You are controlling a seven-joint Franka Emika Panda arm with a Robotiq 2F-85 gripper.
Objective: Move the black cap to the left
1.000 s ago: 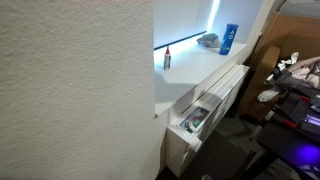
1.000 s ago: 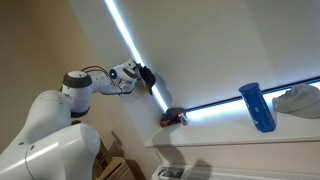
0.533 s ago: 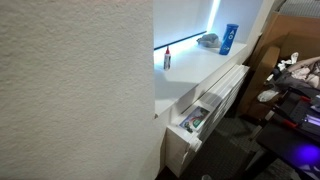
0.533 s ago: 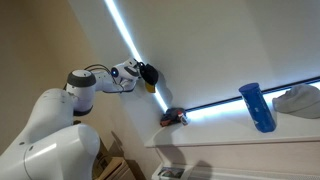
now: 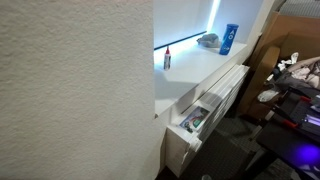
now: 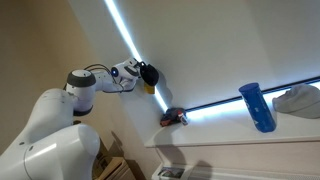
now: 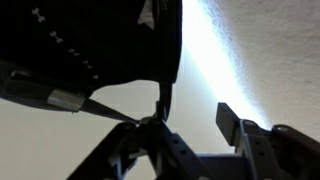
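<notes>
Arm [image 6: 45, 125] fills the near corner in an exterior view, white and bulky, with its wrist reaching up toward the wall. End effector [image 6: 149, 75] hangs at the bright light strip [image 6: 122, 28], well above the surface [image 6: 230, 135] and apart from everything on it. We cannot tell whether it is open or closed: it is too small and dark there, and the wrist view is mostly black cloth, with both fingers showing.

Black cap [image 6: 173, 117] hangs from the end effector, by the wall, above the surface. We judge it light, soft fabric, so it could bend or swing if nudged. We would handle it with a gentle squeeze.

Farther along stand a blue cup [image 6: 255, 106] and a pale cloth [image 6: 300, 100], well apart from the cap.
</notes>
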